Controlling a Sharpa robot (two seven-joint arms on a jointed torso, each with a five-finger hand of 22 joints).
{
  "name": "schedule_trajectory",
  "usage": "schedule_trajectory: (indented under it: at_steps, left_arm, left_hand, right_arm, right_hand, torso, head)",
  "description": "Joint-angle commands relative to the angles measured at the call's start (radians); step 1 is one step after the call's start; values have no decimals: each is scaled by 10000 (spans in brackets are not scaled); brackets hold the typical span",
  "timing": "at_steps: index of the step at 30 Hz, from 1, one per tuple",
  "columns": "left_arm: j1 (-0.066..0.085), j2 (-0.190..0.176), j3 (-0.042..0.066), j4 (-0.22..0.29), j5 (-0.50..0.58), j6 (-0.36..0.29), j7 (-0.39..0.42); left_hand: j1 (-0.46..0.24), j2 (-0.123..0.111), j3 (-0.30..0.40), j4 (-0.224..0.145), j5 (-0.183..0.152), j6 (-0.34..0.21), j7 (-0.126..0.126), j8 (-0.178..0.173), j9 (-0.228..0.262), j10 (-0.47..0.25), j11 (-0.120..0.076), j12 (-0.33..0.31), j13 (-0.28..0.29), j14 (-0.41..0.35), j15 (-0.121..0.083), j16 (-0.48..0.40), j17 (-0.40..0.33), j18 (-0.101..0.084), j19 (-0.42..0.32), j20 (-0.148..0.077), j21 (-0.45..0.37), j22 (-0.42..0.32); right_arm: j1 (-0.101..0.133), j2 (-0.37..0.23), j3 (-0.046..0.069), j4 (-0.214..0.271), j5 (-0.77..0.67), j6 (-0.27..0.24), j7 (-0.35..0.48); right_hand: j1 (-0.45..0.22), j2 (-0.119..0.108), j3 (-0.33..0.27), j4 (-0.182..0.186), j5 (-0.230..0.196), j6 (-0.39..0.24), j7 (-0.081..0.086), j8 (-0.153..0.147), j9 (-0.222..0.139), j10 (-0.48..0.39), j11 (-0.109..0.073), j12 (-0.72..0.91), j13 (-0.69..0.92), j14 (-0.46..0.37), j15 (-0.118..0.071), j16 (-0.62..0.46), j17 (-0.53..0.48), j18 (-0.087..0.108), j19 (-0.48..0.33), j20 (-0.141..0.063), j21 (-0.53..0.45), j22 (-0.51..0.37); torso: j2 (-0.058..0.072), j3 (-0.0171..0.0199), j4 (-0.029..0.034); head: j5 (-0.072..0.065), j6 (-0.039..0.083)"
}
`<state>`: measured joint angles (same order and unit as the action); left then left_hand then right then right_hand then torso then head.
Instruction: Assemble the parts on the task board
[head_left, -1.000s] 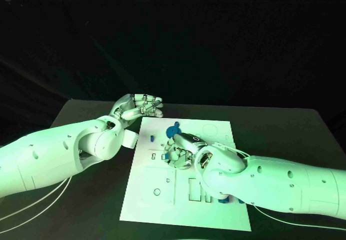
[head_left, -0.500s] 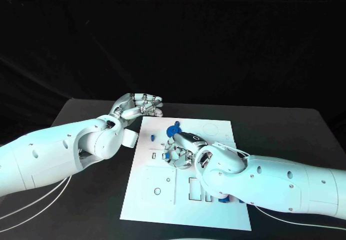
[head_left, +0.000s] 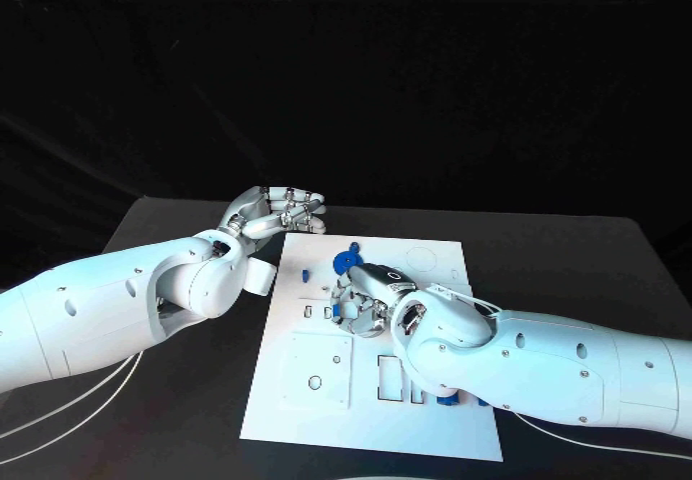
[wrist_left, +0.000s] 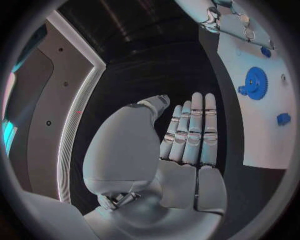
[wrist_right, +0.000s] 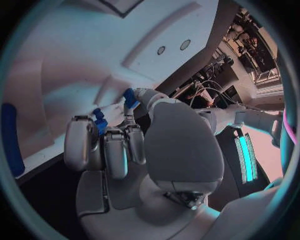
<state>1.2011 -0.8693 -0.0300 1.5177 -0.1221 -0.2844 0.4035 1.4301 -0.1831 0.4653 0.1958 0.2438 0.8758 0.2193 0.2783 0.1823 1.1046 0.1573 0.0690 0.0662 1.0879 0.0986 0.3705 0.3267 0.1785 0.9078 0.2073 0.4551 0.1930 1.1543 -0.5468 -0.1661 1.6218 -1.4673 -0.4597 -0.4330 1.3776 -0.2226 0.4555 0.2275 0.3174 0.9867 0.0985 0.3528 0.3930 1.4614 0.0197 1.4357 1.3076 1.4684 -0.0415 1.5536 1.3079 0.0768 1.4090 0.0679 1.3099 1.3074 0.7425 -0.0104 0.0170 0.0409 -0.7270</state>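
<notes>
Small blue part (wrist_right: 130, 98) at the right robot hand (head_left: 364, 300) fingertips, mostly hidden, its shape unclear.

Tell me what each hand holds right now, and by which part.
The right hand pinches a small blue part in its fingers over the task board; which end cannot be told. The left hand holds nothing.

The task board (head_left: 325, 400) is lying in the middle of the table (head_left: 606, 260), with the left hand (head_left: 277, 212) hovering off its far left corner and the right hand (head_left: 364, 300) sitting over the board's centre, just near of the gear (head_left: 346, 263).
</notes>
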Motion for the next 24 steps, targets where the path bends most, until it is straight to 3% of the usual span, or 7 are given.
schedule_trajectory:
  at_steps: [1,11,19,24]
  left_arm:
    - [3,9,6,27,9,184,36]
    - [3,9,6,26,9,202,19]
    - [3,8,6,26,9,220,6]
    - [3,6,6,23,9,228,-3]
  left_hand:
    - [-62,39,34,10,-64,9,56,-69,-17,-20,31,-45,1,-63,14,33,11,17,-81,-12,66,10]
    - [-82,40,39,4,-66,12,56,-76,-19,-21,32,-45,1,-71,16,32,31,16,-96,-9,81,17]
    - [-82,40,39,4,-66,12,56,-76,-19,-21,32,-45,1,-71,16,32,31,16,-96,-9,81,17]
    - [-82,40,39,4,-66,12,56,-76,-19,-21,32,-45,1,-71,16,32,31,16,-96,-9,81,17]
  right_arm:
    - [-24,-4,-16,28,-179,24,-114]
    - [-26,-7,-16,31,-178,55,-127]
    - [-26,-8,-16,-17,-230,124,-135]
    - [-26,0,-16,-23,-258,39,-108]
  right_hand:
    - [-92,-41,18,25,36,22,4,91,472,-99,2,-58,911,842,-45,-40,1715,-55,19,-56,-35,61]
    - [-143,-87,11,40,36,-10,21,87,463,-127,15,-91,878,835,-35,-49,1681,-49,3,-52,-68,36]
    - [-432,-342,-185,154,14,-197,107,40,406,-311,91,-310,642,819,26,-72,1607,-28,-55,-7,-191,-46]
    - [-459,-372,-237,166,19,-284,139,4,380,-418,117,-435,503,811,47,-82,1574,-18,-80,10,-241,-83]
  torso:
    - [6,1,8]
    - [6,-5,-4]
    - [-2,-6,3]
    - [1,0,6]
  head:
    - [-19,9]
    - [-25,14]
    - [-35,9]
    - [-34,13]
